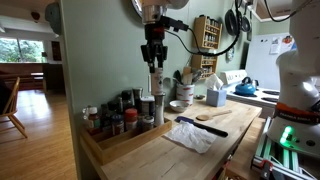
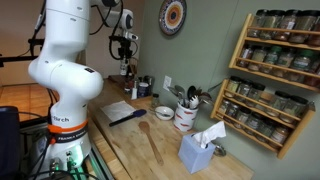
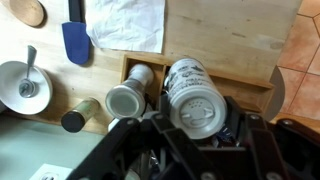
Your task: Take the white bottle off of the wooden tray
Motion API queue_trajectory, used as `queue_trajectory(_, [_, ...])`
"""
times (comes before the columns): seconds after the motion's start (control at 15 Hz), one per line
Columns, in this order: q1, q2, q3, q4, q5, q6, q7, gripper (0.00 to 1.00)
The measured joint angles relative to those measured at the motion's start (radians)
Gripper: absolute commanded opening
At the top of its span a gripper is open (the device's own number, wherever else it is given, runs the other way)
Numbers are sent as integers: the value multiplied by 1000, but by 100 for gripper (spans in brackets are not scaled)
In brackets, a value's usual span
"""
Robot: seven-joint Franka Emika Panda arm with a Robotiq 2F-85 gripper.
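Note:
My gripper (image 1: 154, 62) is shut on the white bottle (image 1: 156, 79) and holds it upright in the air above the wooden tray (image 1: 108, 148). In the wrist view the white bottle (image 3: 194, 96) with its shaker cap sits between my fingers (image 3: 196, 128), over the tray (image 3: 252, 82). The tray lies at the counter's end by the wall and holds several spice jars. In an exterior view the bottle (image 2: 126, 68) hangs under the gripper (image 2: 125, 52), clear of the jars below.
A shiny metal canister (image 3: 126, 100) and smaller jars (image 3: 73, 118) stand in and by the tray. A white cloth (image 1: 190, 136), a blue spatula (image 1: 203, 125), a wooden spoon (image 1: 212, 115), a utensil crock (image 1: 184, 93) and a tissue box (image 1: 215, 96) are on the counter. A spice rack (image 2: 275, 70) hangs on the wall.

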Motion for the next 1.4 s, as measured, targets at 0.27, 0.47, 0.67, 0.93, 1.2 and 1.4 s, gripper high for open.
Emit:
queue_trajectory(0.27, [-64,-135,6,-118,26,-17,-16,30])
queue_trajectory(0.47, [-132,-230,0,-208,45,-13,-14,30])
queue_trajectory(0.67, [-202,-310,-14,-296,70,0,-14,30])
queue_trajectory(0.93, [-274,-383,-28,-406,79,28,-9,30])
queue_trajectory(1.2, [-337,-426,-31,-509,79,67,62,55])
queue_trajectory(1.4, [-345,-438,-31,-529,79,73,80,55])
